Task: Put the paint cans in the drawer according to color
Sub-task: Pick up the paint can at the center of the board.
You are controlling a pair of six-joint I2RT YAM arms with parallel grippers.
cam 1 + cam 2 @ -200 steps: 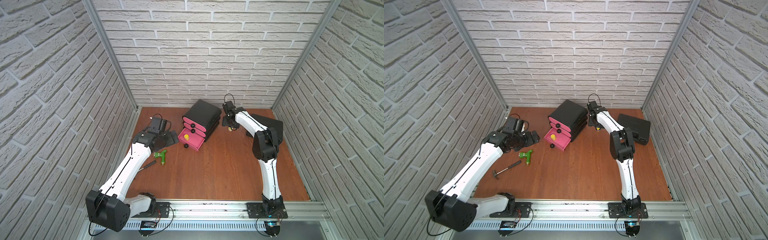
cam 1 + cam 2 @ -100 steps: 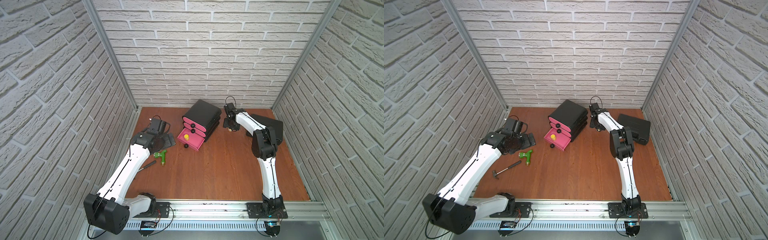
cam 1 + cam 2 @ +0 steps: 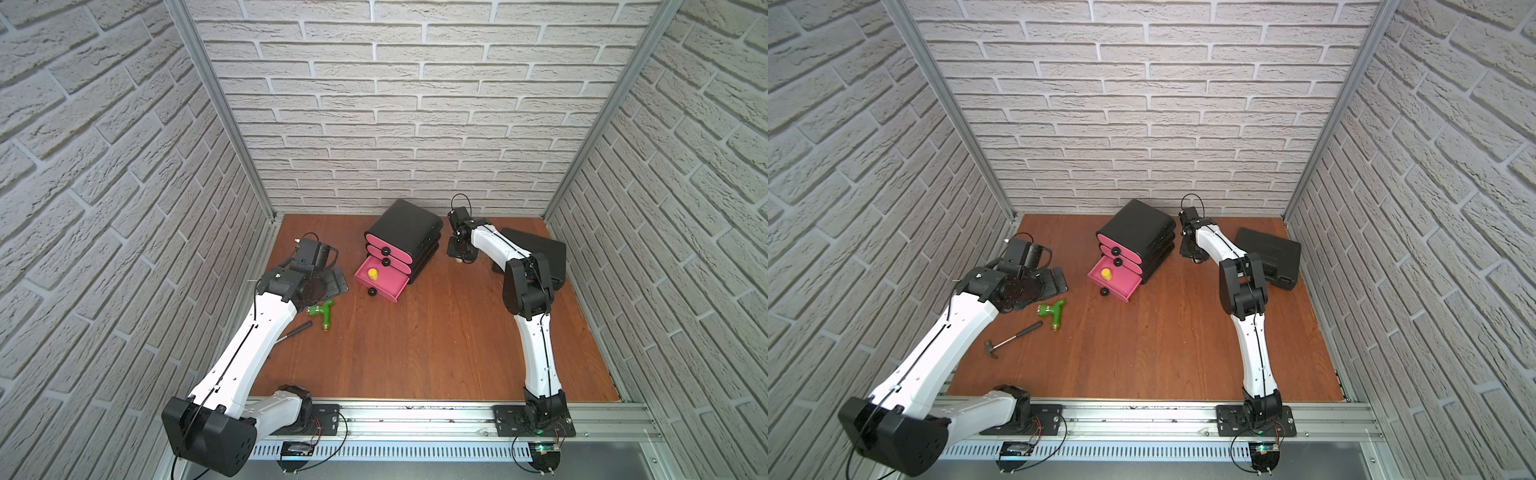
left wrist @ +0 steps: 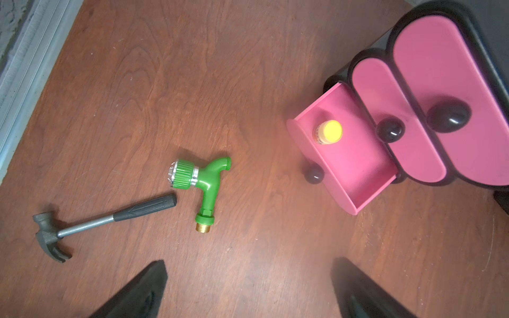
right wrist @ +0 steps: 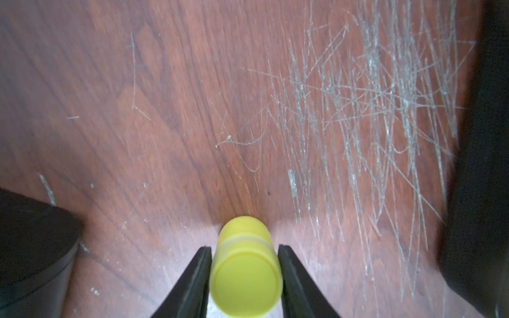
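Paint can (image 5: 245, 264): yellow-lidded, near the bench's (image 3: 415, 353) far edge, between the drawer cabinet (image 3: 405, 226) and the black case (image 3: 540, 249); I cannot tell whether it is lifted off the wood.
Right hand (image 5: 244, 247): grasping that can, one finger pressed to each side of its lid.
Second yellow can (image 4: 329, 132): upright in the pulled-out bottom drawer (image 4: 358, 170).
Risk, slip: the hold is at the fingertips on a smooth lid, so the can may twist or drop on lifting.
Risk, collision: the cabinet is just beside the wrist; a careless swing could shove it, or the lowered can could topple the stored one.
Right arm: stretched far, elbow high, wrist pointing down.
Left arm: along the bench's left edge, left hand (image 4: 248, 263) released and empty above bare wood, near the green tap (image 4: 206, 179) and hammer (image 4: 110, 220).
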